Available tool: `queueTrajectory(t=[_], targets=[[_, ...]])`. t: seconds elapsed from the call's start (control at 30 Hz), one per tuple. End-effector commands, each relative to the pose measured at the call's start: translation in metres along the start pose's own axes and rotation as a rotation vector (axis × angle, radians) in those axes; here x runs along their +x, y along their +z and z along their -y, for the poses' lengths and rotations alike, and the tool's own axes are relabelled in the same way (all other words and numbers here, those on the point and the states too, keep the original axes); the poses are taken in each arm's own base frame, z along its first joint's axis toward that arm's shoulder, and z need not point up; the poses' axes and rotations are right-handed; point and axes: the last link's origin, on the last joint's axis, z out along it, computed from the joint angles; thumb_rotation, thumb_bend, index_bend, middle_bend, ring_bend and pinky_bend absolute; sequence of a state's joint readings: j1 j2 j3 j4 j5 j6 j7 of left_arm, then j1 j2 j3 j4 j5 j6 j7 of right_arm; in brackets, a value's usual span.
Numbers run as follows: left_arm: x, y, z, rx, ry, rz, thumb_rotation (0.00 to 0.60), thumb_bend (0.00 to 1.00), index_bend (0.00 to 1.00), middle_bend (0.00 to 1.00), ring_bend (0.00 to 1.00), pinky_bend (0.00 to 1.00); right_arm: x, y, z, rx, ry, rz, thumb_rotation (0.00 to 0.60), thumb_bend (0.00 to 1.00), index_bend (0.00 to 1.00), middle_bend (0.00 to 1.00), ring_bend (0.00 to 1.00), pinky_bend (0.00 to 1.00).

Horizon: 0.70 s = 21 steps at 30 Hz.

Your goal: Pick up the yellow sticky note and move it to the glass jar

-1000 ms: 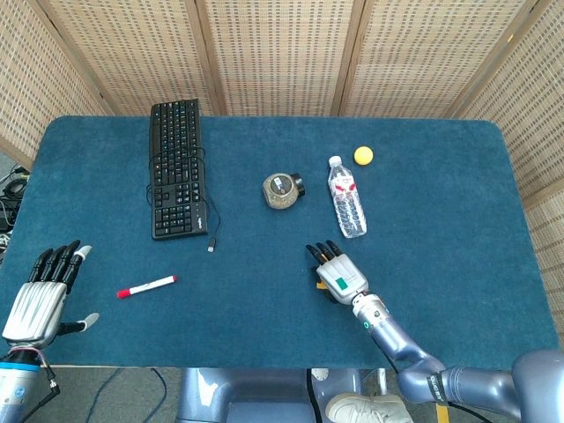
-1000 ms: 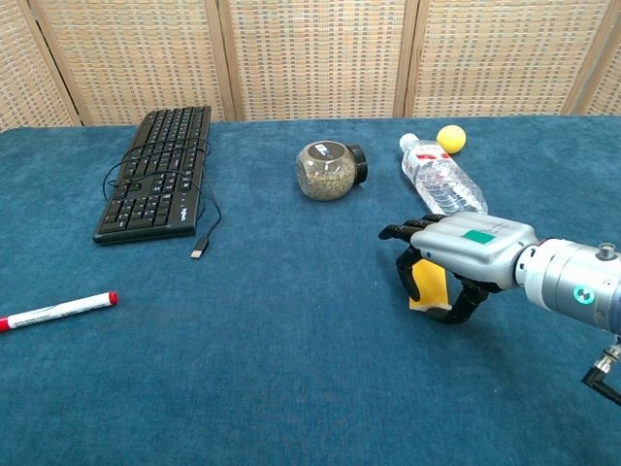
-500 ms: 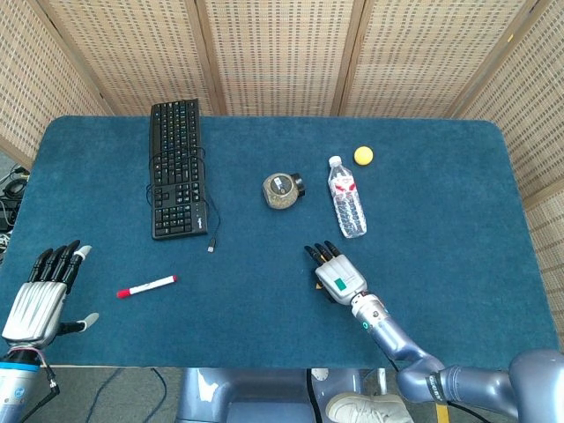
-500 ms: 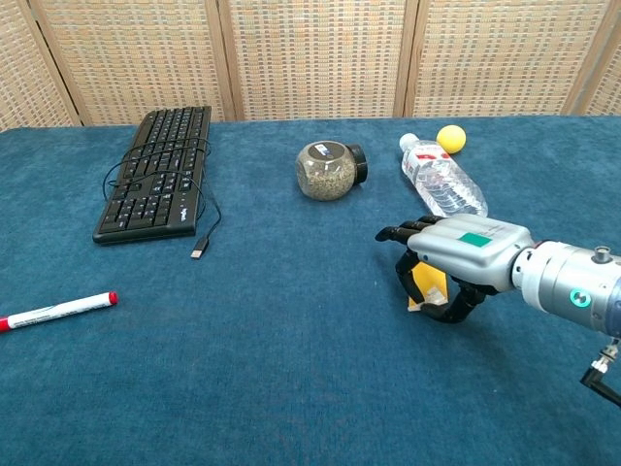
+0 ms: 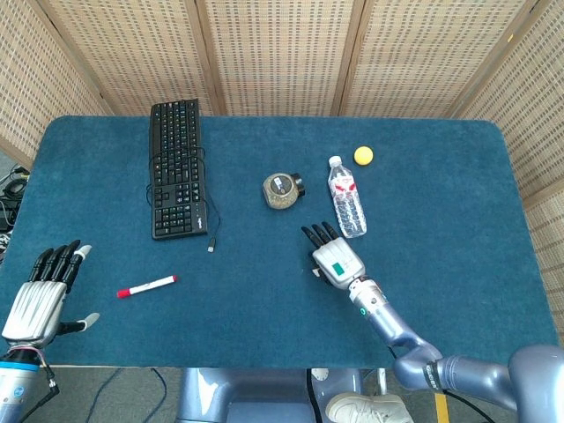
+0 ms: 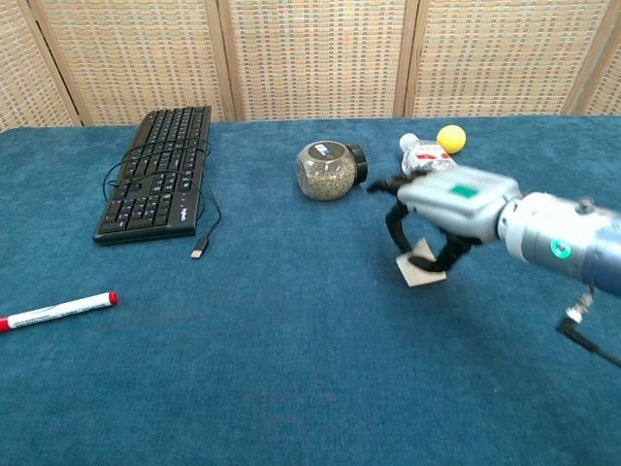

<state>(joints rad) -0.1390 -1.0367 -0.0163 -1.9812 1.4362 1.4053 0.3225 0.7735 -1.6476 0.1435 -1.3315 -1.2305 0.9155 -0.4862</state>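
Observation:
My right hand [image 6: 448, 202] pinches the yellow sticky note [image 6: 419, 268], which hangs below its fingers just off the blue table [image 6: 291, 369]; the note's pale face is toward the chest view. From the head view the right hand [image 5: 333, 261] covers the note. The glass jar [image 6: 328, 171] lies on its side, black lid to the right, a short way left of and beyond the hand. In the head view the jar [image 5: 280, 191] sits up and left of the hand. My left hand [image 5: 40, 295] is open at the table's near left edge, fingers spread, holding nothing.
A water bottle [image 5: 347, 208] lies just beyond the right hand, with a yellow ball [image 5: 363, 155] behind it. A black keyboard [image 5: 176, 167] with a loose cable lies at the far left. A red-capped marker [image 5: 147, 286] lies near the left hand.
My right hand has lifted the sticky note off the table and carried it away from me and left, toward the jar. The left hand has not moved.

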Motion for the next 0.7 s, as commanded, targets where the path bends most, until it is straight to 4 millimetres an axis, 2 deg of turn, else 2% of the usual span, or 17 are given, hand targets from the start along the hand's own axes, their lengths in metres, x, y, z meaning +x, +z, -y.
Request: queueTrajectory(t=[0.03,0.23,0.37,0.47,0.57,0.7], targets=[[0.000,0.001,0.001,0.001,-0.003,0.004,0.600,0.00,0.00,0.00,0.00,0.00,0.022,0.018,-0.011,-0.043,-0.028,-0.048,0.600,0.52,0.73,0.00,0.00,0.00],[0.001,0.003,0.004,0.003,-0.018,0.015,0.600,0.00,0.00,0.00,0.00,0.00,0.050,0.032,-0.022,-0.107,-0.001,-0.092,0.600,0.52,0.73,0.00,0.00,0.00],[0.001,0.004,0.006,0.002,-0.029,0.028,0.600,0.00,0.00,0.00,0.00,0.00,0.073,0.035,-0.014,-0.103,0.118,-0.100,0.600,0.52,0.73,0.00,0.00,0.00],[0.003,0.005,0.007,-0.001,-0.037,0.028,0.600,0.00,0.00,0.00,0.00,0.00,0.087,0.035,-0.002,-0.060,0.186,-0.089,0.600,0.52,0.74,0.00,0.00,0.00],[0.004,0.005,0.007,-0.006,-0.044,0.029,0.600,0.00,0.00,0.00,0.00,0.00,0.102,0.028,0.026,0.062,0.326,-0.015,0.600,0.52,0.74,0.00,0.00,0.00],[0.005,0.005,0.007,-0.015,-0.047,0.028,0.600,0.00,0.00,0.00,0.00,0.00,0.110,0.018,0.052,0.159,0.474,0.106,0.600,0.52,0.75,0.00,0.00,0.00]])
